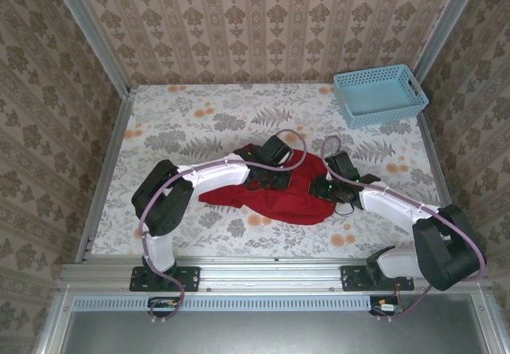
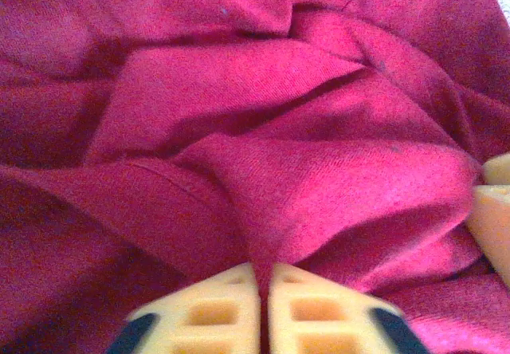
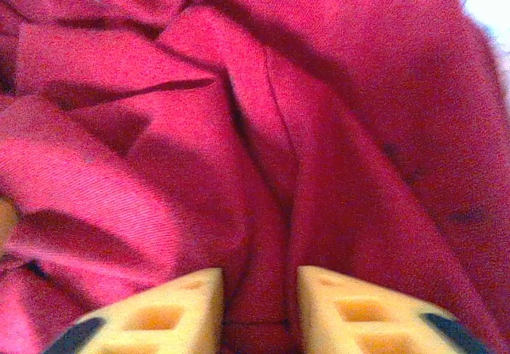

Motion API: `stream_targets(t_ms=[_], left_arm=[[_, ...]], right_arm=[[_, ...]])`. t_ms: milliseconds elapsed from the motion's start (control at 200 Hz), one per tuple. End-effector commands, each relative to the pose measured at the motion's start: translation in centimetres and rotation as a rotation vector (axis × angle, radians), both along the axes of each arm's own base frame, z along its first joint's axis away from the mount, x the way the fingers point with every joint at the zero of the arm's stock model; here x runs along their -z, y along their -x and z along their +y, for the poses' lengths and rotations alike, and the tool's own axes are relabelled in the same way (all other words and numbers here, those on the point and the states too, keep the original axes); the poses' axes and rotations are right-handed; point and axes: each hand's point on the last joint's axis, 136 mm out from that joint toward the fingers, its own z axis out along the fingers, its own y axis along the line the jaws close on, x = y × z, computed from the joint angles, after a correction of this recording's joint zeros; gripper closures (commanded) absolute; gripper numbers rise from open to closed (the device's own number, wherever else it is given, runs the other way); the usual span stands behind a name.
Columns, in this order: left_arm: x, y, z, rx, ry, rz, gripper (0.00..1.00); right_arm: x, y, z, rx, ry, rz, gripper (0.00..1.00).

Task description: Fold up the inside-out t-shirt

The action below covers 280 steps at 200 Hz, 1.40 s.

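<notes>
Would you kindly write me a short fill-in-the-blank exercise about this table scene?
1. The bunched t-shirt is ___ in colour.
2. The basket stands at the far ___ corner of the table.
3. The left gripper and the right gripper each close on a fold of the ___.
Missing words: red; right; t-shirt.

even, soft light from above fills the overhead view; only faint shadows lie on the worktop [image 1: 199,115]. wrist views are grainy, the red cloth [image 2: 239,91] folds darkly shadowed, fingertips [image 2: 215,310] blurred.
</notes>
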Motion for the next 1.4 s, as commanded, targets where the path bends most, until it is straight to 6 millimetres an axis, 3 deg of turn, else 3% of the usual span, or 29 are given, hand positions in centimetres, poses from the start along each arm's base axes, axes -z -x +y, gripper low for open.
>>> stream_targets(t_ms=[0, 65, 245, 385, 465, 510, 565, 675, 800, 910, 965, 1065, 1115, 1250, 1395], left_arm=[[-4.3, -1.5, 0.8, -0.013, 0.074, -0.067, 1.00], [-6.6, -2.0, 1.2, -0.011, 0.096, -0.122, 1.00], [-13.8, -2.5, 3.3, -0.030, 0.199, -0.278, 1.00], [-18.4, -2.0, 5.8, -0.060, 0.285, -0.399, 1.00], [-19.9, -1.8, 8.1, -0.109, 0.313, -0.468, 1.00], [-19.7, -2.0, 9.7, -0.153, 0.303, -0.469, 1.00], [-18.1, -2.5, 11.8, -0.212, 0.274, -0.428, 1.00], [-12.8, -2.9, 15.6, -0.319, 0.232, -0.293, 1.00], [-7.2, -1.9, 17.3, -0.358, 0.206, -0.156, 1.00], [-4.1, -1.2, 18.4, -0.384, 0.173, -0.097, 1.00], [-3.6, -1.1, 18.8, -0.400, 0.181, -0.085, 1.00], [-3.8, -1.3, 18.7, -0.398, 0.213, -0.084, 1.00], [-4.3, -1.4, 18.2, -0.379, 0.235, -0.086, 1.00], [-5.6, -1.6, 16.8, -0.332, 0.285, -0.099, 1.00], [-6.6, -1.3, 15.3, -0.276, 0.303, -0.113, 1.00]], right_arm=[[-2.6, -1.3, 2.2, -0.069, -0.087, -0.043, 0.89], [-4.5, -2.1, 2.0, -0.067, -0.070, -0.094, 1.00], [-12.4, -3.2, 1.9, -0.078, -0.095, -0.320, 1.00], [-18.3, -2.1, 2.1, -0.139, -0.111, -0.512, 1.00], [-19.9, -0.9, 2.2, -0.177, -0.087, -0.603, 1.00], [-19.7, -0.2, 2.3, -0.191, -0.076, -0.616, 1.00], [-18.6, 0.5, 2.6, -0.208, -0.071, -0.610, 1.00], [-13.6, 2.3, 3.9, -0.252, -0.053, -0.534, 1.00], [-7.0, 5.1, 5.9, -0.329, -0.009, -0.408, 1.00], [-3.5, 6.3, 5.0, -0.315, 0.091, -0.322, 1.00], [-3.3, 6.3, 4.3, -0.301, 0.126, -0.318, 0.97], [-5.1, 5.7, 3.6, -0.295, 0.163, -0.376, 0.67], [-6.7, 5.3, 3.6, -0.299, 0.171, -0.414, 0.59], [-10.0, 4.1, 4.8, -0.320, 0.163, -0.467, 0.50], [-9.0, 3.3, 7.9, -0.397, 0.135, -0.391, 0.42]])
